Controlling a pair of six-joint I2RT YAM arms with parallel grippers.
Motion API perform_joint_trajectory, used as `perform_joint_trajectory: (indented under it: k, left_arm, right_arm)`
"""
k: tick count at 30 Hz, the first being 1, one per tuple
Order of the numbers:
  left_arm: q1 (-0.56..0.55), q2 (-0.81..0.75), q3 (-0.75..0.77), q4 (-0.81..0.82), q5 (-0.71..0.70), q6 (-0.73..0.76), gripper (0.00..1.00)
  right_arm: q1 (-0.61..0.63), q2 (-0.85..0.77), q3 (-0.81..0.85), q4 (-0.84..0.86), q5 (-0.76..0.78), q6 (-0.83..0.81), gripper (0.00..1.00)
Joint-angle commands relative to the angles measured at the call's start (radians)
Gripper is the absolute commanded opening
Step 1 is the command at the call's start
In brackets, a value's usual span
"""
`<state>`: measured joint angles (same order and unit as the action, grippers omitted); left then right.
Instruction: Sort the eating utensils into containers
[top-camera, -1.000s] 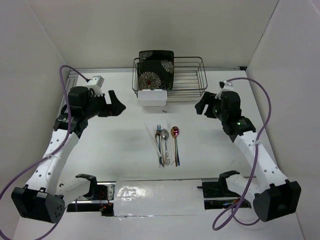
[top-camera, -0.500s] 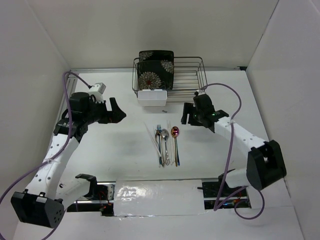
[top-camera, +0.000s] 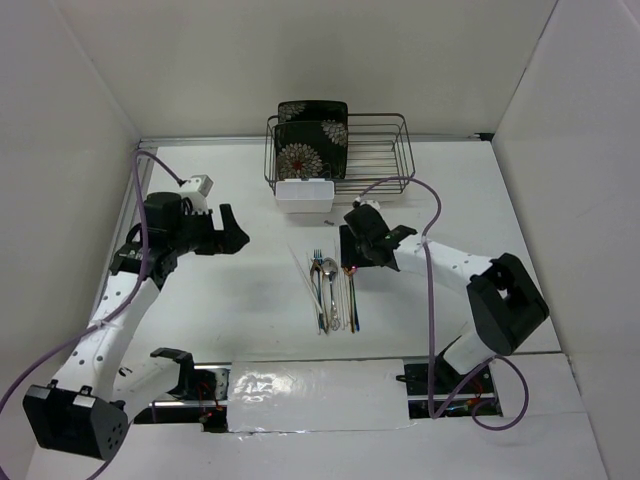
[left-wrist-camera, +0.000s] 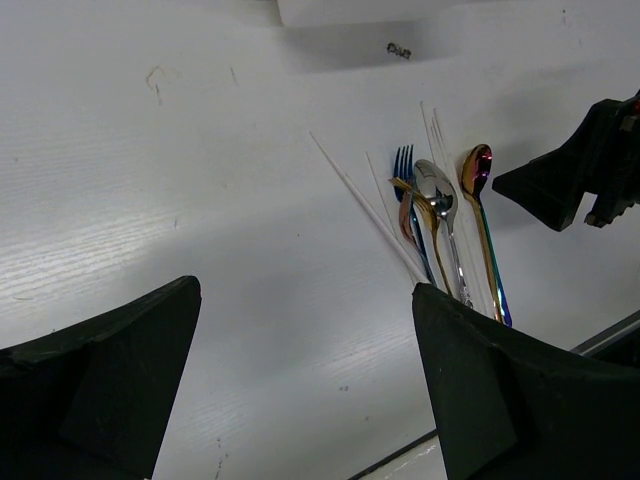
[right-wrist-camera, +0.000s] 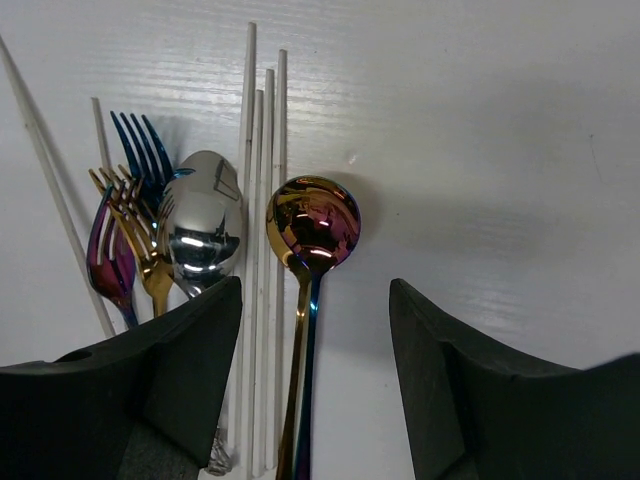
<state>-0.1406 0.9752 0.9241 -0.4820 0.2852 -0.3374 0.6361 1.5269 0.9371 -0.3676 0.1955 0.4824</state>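
right gripper (right-wrist-camera: 315, 292) spread wide right over the iridescent spoon (right-wrist-camera: 313, 222), bowl sitting between its fingers, left gripper (left-wrist-camera: 305, 292) also gaping, well off left of the cutlery pile (left-wrist-camera: 435, 215)

No text, label, brand, number or sign can be read in any view. A small dark mark (left-wrist-camera: 399, 49) is noted on the desk (left-wrist-camera: 200, 180), just beside the white tub (left-wrist-camera: 360, 8). It is too small and blurred to be read as writing.
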Motion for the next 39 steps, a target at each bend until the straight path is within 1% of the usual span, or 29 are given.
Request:
perform_joint_trajectory:
  k: [1, 4, 6, 9, 10, 11, 13, 17, 20, 21, 22, 24, 25, 28, 29, 34, 39]
  left_arm:
    - [0.001, 0.013, -0.004, 0.010, -0.014, 0.023, 1.00]
    - [0.003, 0.029, 0.002, -0.003, 0.009, 0.029, 1.00]
    - [0.001, 0.014, 0.001, -0.003, 0.015, 0.031, 1.00]
    - [0.003, -0.018, -0.007, 0.005, 0.008, 0.037, 1.00]
    - [0.003, -0.018, -0.010, 0.005, 0.011, 0.043, 1.00]
    - [0.003, -0.032, -0.014, 0.011, 0.014, 0.040, 1.00]
    - [0.001, -0.036, -0.022, 0.019, 0.019, 0.035, 1.00]
    - [0.003, -0.032, -0.028, 0.013, 0.016, 0.032, 1.00]
    - [0.003, -0.033, -0.033, 0.016, 0.023, 0.026, 1.00]
    - [0.004, -0.032, -0.036, 0.023, 0.025, 0.026, 1.00]
    - [0.003, -0.038, -0.036, 0.025, 0.028, 0.028, 1.00]
    - [0.003, -0.038, -0.041, 0.028, 0.028, 0.029, 1.00]
    - [0.003, -0.038, -0.041, 0.028, 0.029, 0.029, 1.00]
    - [0.004, -0.035, -0.031, 0.016, 0.031, 0.023, 1.00]
    - [0.004, -0.032, -0.030, 0.016, 0.029, 0.021, 1.00]
    - [0.003, -0.032, -0.034, 0.000, 0.040, 0.006, 1.00]
    - [0.003, -0.036, -0.030, 0.006, 0.078, -0.008, 1.00]
  right_arm:
    - [0.007, 0.035, 0.016, 0.012, 0.044, 0.007, 0.67]
    - [0.011, 0.061, -0.021, 0.061, 0.019, -0.008, 0.69]
    - [0.008, 0.078, -0.021, 0.084, -0.011, -0.013, 0.69]
    - [0.011, 0.107, -0.005, 0.098, -0.011, -0.013, 0.63]
    - [0.011, 0.119, 0.008, 0.082, -0.011, -0.013, 0.58]
    - [0.011, 0.157, 0.031, 0.082, -0.011, -0.011, 0.55]
    - [0.017, 0.170, 0.043, 0.073, -0.011, -0.019, 0.48]
    - [0.024, 0.185, 0.032, 0.091, -0.011, -0.024, 0.47]
    - [0.024, 0.190, 0.006, 0.113, -0.021, -0.034, 0.42]
    - [0.024, 0.188, 0.006, 0.127, -0.021, -0.036, 0.40]
    - [0.022, 0.187, -0.009, 0.127, -0.021, -0.034, 0.30]
    - [0.022, 0.182, -0.032, 0.156, -0.021, -0.036, 0.26]
    - [0.022, 0.180, -0.032, 0.156, -0.021, -0.034, 0.17]
    - [0.024, 0.173, -0.044, 0.179, -0.021, -0.028, 0.01]
    - [0.024, 0.173, -0.044, 0.179, -0.021, -0.030, 0.00]
    - [0.023, 0.170, -0.044, 0.170, -0.021, -0.048, 0.00]
    - [0.019, 0.115, -0.021, 0.148, -0.021, -0.062, 0.00]
